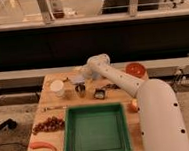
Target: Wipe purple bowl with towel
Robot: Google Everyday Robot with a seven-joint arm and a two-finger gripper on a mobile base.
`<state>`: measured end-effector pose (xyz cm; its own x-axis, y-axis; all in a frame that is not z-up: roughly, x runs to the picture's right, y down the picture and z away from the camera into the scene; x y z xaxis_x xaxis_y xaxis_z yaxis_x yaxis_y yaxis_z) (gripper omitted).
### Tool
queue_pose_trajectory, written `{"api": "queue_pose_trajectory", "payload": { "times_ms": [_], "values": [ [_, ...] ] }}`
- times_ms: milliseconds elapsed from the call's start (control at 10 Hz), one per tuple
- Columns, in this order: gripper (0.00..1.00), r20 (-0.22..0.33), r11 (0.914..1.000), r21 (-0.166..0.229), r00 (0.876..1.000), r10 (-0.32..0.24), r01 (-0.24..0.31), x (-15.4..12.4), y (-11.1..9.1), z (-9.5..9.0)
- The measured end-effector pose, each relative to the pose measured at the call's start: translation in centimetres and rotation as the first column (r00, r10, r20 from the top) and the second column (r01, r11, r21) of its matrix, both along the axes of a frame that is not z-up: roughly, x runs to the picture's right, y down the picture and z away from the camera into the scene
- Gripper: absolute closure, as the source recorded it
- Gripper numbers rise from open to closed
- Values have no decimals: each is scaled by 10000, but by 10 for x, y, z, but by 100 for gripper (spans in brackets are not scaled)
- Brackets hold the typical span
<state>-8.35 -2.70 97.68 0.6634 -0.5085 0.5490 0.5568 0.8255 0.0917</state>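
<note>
Arm stretched over far edge of table

Wood made up the work surface: a pale, bare table (49, 139) standing on a grey floor. Behind it ran a long dark counter front with a light ledge, and above that a row of glass panes in pale frames.

From my seat I saw the towel (78, 79) as a small, flat, grey-blue patch at the table's far side, between the white cup (57, 88) and the arm's end. It looked soft and matte, roughly rectangular, with blurred edges. The purple bowl I could not pick out; the arm (154, 114) covered the table's right edge.

The gripper (84, 73) sat low over the far edge, just beside or on the towel; I could not tell which, nor whether it was spread, pressed together or pinching anything. The arm was smooth white, thick and rounded near me, narrower toward the wrist.

A square green tray (69, 142) with raised walls filled the near middle. Left of it lay a knobbly dark red cluster of grapes (48, 125) and a slim orange-red pepper (42, 145). A small shiny metal cup (81, 89) stood beside the white cup, and a small dark object (100, 93) lay near it. A round orange-red bowl (135, 69) sat at the far right, and an orange fruit (134, 105) touched the arm's side.
</note>
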Motion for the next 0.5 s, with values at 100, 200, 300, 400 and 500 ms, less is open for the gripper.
{"api": "queue_pose_trajectory", "payload": {
  "times_ms": [100,200,300,400,500],
  "values": [
    [20,22,10000,-31,10000,-8,8,-1,1,4],
    [20,32,10000,-65,10000,-8,9,-2,2,7],
    [20,32,10000,-89,10000,3,-3,-2,2,10],
    [20,24,9999,-103,10000,31,-31,-2,2,14],
    [20,13,10000,-67,10000,62,-62,-1,0,16]
  ]
}}
